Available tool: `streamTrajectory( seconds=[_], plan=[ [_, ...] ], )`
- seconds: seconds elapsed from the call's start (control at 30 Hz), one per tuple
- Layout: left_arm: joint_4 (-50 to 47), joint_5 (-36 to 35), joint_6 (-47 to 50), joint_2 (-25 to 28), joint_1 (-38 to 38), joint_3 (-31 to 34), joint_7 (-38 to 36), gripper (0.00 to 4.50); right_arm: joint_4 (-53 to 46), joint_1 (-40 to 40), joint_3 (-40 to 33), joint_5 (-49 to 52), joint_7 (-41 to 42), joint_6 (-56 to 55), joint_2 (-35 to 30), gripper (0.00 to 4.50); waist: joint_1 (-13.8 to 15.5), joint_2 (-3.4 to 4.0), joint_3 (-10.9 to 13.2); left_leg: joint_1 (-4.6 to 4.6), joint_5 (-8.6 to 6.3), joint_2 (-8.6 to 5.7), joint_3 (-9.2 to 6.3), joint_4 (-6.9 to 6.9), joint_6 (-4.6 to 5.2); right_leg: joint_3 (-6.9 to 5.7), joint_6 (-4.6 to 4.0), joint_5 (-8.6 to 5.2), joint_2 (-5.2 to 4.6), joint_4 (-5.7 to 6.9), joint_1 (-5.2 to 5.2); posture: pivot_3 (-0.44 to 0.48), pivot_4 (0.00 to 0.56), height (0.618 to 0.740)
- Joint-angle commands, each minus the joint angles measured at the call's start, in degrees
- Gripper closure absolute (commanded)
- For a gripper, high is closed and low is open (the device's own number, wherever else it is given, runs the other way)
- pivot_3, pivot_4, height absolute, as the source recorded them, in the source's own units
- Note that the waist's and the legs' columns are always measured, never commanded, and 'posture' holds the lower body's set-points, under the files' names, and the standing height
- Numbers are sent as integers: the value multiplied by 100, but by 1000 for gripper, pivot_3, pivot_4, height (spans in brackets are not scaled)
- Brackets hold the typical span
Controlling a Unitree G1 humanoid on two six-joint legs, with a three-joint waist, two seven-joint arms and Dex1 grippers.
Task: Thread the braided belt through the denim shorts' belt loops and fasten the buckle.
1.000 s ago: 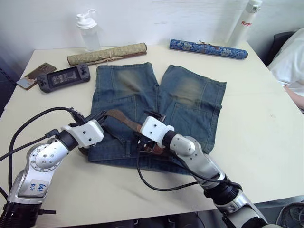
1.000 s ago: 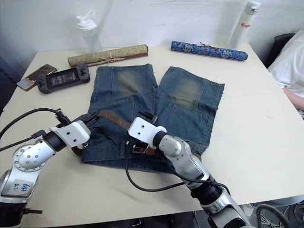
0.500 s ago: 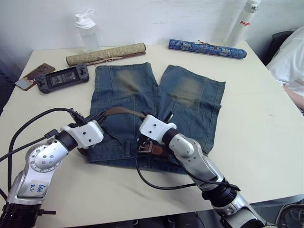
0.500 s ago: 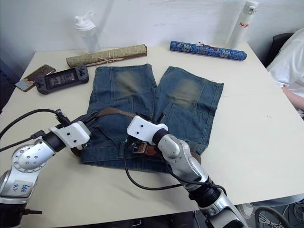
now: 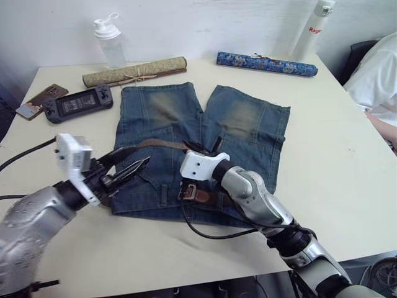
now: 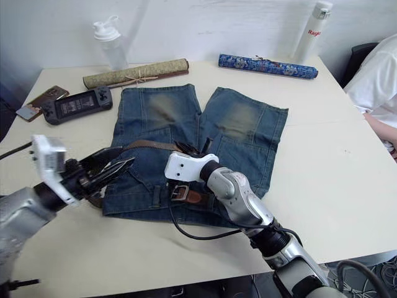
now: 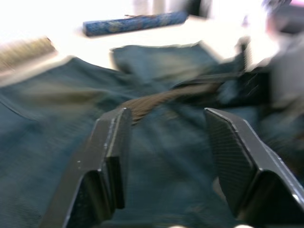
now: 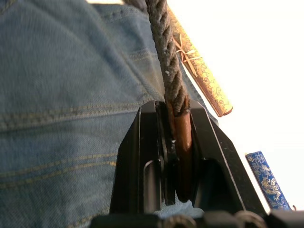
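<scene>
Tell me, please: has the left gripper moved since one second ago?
Yes. The left gripper has turned above the left side of the denim shorts, jaws now open and empty.

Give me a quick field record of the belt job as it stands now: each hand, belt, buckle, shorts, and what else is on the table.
left hand: open, above the left side of the denim shorts, holding nothing
right hand: shut on the braided belt near its tan leather tip
braided belt: stretched across the shorts from the left side to the right hand
buckle: lying on the waistband, unfastened
denim shorts: flat on the table, waistband nearest the robot
other things: shaker bottle, tan roll, blue patterned roll, game console, white flask
</scene>
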Motion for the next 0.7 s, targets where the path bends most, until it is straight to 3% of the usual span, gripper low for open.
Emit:
streamTrajectory(
  seconds=[0.03,0.13,0.33,0.43,0.7],
  plan=[
    [-69,-2989,-149,-273,728,-68,1303,1745,146,-286,136,-193,-105,-438,165,4500,-14,0,0,1,-1,-2,0,2,0,1,0,0,0,-1,2,0,150,717],
    [28,-4048,-906,-1004,808,-789,2934,1745,330,-399,250,-417,-282,-776,221,4500,8,2,0,2,-3,-2,-5,10,0,8,0,0,-1,-1,8,0,150,717],
    [-51,-4207,-1967,-2513,332,-1532,5106,1745,499,-388,274,-787,-654,-1220,300,4500,62,-8,-6,4,-4,-18,-63,46,2,15,0,0,14,-21,61,0,150,717],
    [-84,-4207,-2185,-2821,154,-1521,5488,1745,493,-381,281,-912,-697,-1289,313,4500,52,-11,-7,4,-3,-19,-78,48,1,6,0,0,22,-24,77,0,150,717],
    [-13,-4207,-2146,-2910,167,-1299,5387,1745,559,-343,265,-1006,-690,-1311,347,4500,52,-11,-7,4,-1,-12,-82,45,-1,3,-1,-1,68,-31,81,0,150,717]
  ],
)
